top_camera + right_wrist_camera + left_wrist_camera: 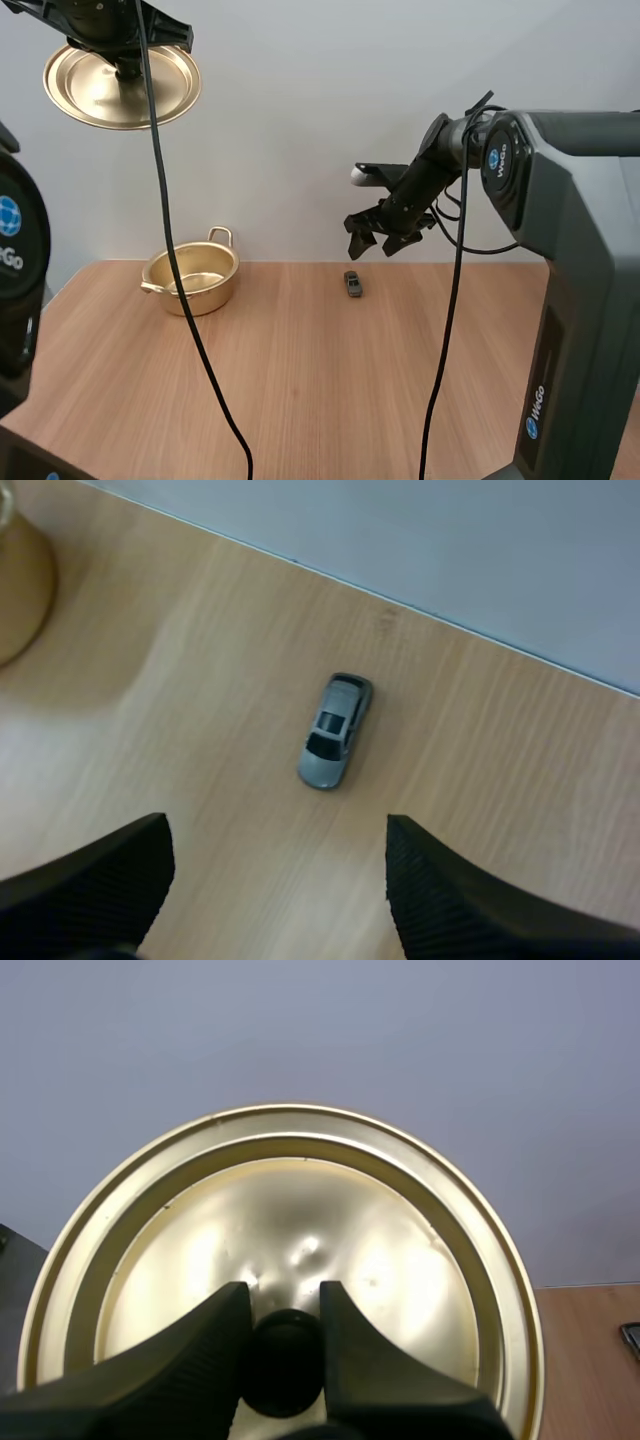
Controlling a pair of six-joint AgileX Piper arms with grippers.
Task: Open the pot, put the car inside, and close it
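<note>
The little grey car sits on the table by its far edge, well right of the open pot. The right wrist view shows my right gripper above it, fingers spread wide. The left wrist view makes plain my left gripper is clamped on the black knob of the lid, up high over the pot. There's plenty of bare wood nearer in.
</note>
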